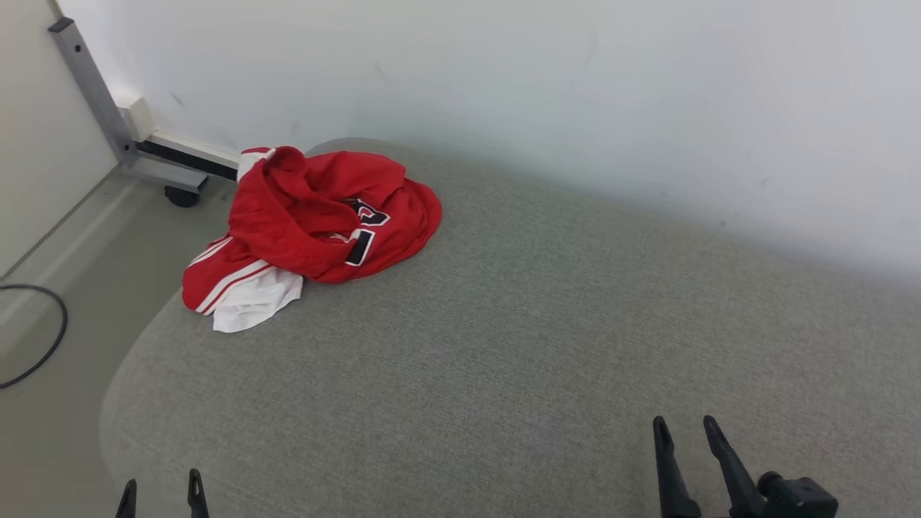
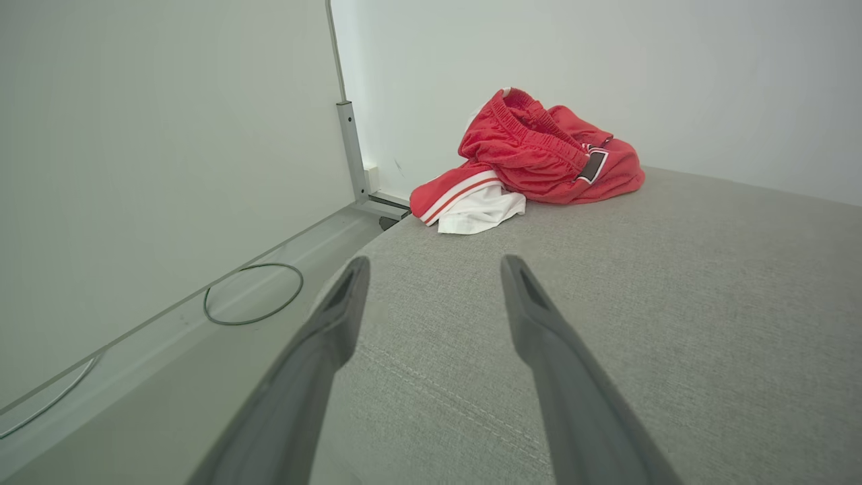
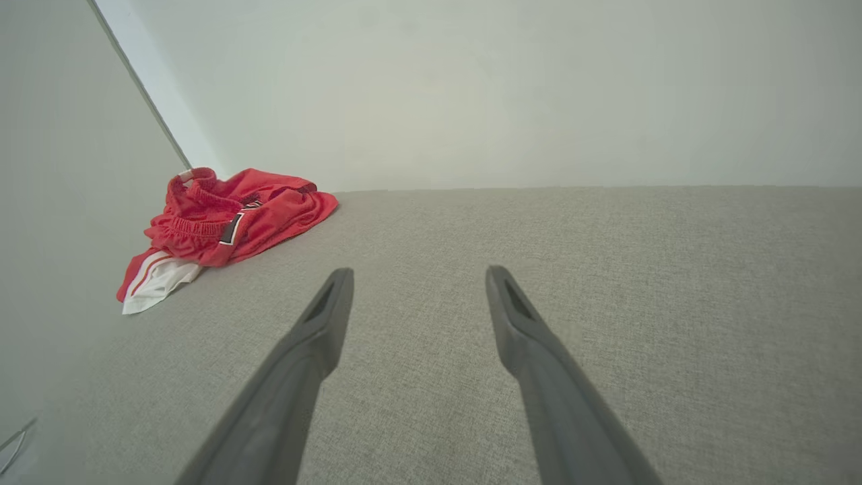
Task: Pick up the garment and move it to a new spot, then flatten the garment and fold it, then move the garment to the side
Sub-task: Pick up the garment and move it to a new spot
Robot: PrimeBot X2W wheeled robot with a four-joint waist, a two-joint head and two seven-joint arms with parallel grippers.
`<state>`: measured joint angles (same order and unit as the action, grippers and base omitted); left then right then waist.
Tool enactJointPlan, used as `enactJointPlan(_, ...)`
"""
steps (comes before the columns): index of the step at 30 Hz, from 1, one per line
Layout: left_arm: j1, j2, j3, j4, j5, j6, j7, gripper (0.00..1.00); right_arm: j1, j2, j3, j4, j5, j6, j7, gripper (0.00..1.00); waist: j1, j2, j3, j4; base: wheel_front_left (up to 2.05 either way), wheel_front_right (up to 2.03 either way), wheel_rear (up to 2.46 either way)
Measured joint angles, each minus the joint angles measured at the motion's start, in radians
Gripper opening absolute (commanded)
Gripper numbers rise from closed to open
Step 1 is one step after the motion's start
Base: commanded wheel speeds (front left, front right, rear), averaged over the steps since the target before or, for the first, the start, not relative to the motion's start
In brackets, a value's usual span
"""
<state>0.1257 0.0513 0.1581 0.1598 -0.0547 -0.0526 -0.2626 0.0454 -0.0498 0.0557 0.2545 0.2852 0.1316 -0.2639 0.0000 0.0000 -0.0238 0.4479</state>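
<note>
1. Nearest us, our left gripper (image 1: 162, 480) and right gripper (image 1: 683, 421) hang over the grey cushion (image 1: 504, 338), fingers spread apart, holding nothing.
2. Farther off, ahead and left of the right gripper, well apart from both, the red garment (image 1: 316, 216) lies crumpled (white trim showing) by the wall (image 1: 575, 86).

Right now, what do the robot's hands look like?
Each is a two-pronged claw. The left gripper and right gripper both have long, matte dark-grey fingers tapering to blunt tips, with a slot-like recess near each tip. A chunky black block sits behind the right one's fingers.
</note>
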Motion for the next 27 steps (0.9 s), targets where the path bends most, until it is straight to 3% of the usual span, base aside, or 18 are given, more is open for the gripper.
enactJointPlan(7, 0.012, 0.0, 0.011, 0.0, -0.002, 0.008, 0.0, 1.0, 0.0, -0.001, 0.023, -0.006, -0.059, 0.0, 0.0, 1.0, -0.0001, 0.0, -0.008, 0.027, 0.0, 0.0, 0.0)
enactJointPlan(16, 0.013, 0.0, 0.009, 0.002, -0.007, 0.016, 0.0, 1.0, 0.0, 0.0, 0.018, -0.006, -0.04, 0.0, 0.0, 1.0, 0.0, 0.0, -0.008, 0.026, 0.0, 0.0, 0.0)
enactJointPlan(22, 0.003, 0.0, 0.016, 0.008, -0.016, 0.016, 0.0, 1.0, -0.007, 0.0, 0.024, -0.004, -0.039, 0.0, 0.0, 1.0, 0.0, 0.0, -0.001, 0.003, 0.0, 0.0, 0.0)
enactJointPlan(27, -0.101, 0.003, 0.049, 0.019, -0.027, -0.003, 0.0, 1.0, -0.042, 0.0, 0.033, -0.012, -0.052, 0.0, 0.0, 1.0, 0.0, 0.0, 0.027, -0.038, 0.0, 0.0, 0.0)
